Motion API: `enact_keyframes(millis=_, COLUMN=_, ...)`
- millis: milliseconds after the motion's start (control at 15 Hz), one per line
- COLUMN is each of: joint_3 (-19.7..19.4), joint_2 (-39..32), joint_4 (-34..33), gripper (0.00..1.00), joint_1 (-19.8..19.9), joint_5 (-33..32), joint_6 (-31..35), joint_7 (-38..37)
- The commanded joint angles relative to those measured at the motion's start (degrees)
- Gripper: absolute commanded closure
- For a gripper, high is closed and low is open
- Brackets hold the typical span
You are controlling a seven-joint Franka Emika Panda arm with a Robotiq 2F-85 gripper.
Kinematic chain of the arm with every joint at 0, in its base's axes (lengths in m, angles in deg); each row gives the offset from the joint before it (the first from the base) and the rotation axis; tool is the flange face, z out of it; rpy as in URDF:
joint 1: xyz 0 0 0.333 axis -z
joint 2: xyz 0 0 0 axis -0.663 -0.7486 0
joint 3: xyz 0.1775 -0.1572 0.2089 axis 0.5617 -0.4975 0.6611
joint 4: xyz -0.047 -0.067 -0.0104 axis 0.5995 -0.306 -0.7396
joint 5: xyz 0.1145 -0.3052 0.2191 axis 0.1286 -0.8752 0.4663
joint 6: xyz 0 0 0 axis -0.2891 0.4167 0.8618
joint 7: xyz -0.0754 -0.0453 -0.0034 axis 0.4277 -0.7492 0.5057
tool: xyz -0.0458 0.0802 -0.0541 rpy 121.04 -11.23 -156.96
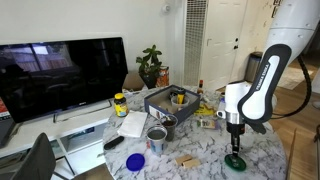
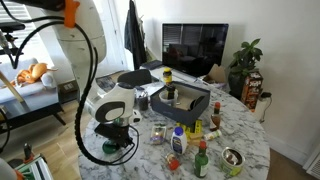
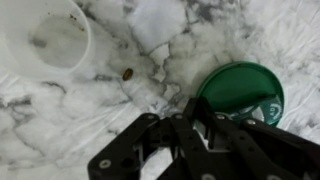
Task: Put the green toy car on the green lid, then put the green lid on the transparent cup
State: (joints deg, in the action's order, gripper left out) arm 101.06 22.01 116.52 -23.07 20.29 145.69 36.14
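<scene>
In the wrist view the bright green lid (image 3: pixel 238 85) lies flat on the marble table (image 3: pixel 150 40) at the right. A small greenish shape with pale marks, seemingly the green toy car (image 3: pixel 264 107), rests on the lid's near part, half hidden by the gripper's links. My gripper (image 3: pixel 195 112) is shut, its fingertips pinched on the lid's left rim. The transparent cup (image 3: pixel 48 40) stands open at the upper left, apart from the lid. In both exterior views the gripper (image 1: pixel 236 133) (image 2: pixel 112 140) reaches straight down onto the green lid (image 1: pixel 236 162) near the table's edge.
A blue lid (image 1: pixel 135 161), a metal cup (image 1: pixel 157 134), a grey bin (image 1: pixel 168 101) and bottles (image 2: pixel 178 141) crowd the round table. A television (image 1: pixel 62 72) stands behind. A small brown speck (image 3: pixel 127 73) lies between cup and lid.
</scene>
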Motion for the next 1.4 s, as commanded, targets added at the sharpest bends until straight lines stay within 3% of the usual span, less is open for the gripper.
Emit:
enact_keyframes(millis=0, joint_3=-0.59, joint_2=3.28, joint_4=0.89, gripper=0.98, joint_1=-1.69, joint_5=2.35, joint_6=-3.55, joint_7=-0.5)
enact_keyframes(millis=400, joint_3=-0.66, joint_2=10.38, joint_4=2.22, gripper=0.98, joint_1=-3.26, joint_5=6.44, joint_6=-9.37, joint_7=0.15)
enact_keyframes(millis=733, joint_3=-1.0, joint_2=16.72, joint_4=1.59, gripper=0.98, joint_1=-5.36, joint_5=14.06, joint_6=-14.93, joint_7=2.62)
enact_keyframes(millis=1000, joint_3=-4.6, joint_2=20.44, joint_4=-2.3, gripper=0.98, joint_1=-9.93, joint_5=17.33, joint_6=-22.96, joint_7=0.23)
enact_keyframes(millis=1333, joint_3=-9.84, joint_2=19.41, joint_4=-12.05, gripper=0.98, joint_1=-14.49, joint_5=17.37, joint_6=-32.45, joint_7=-4.12)
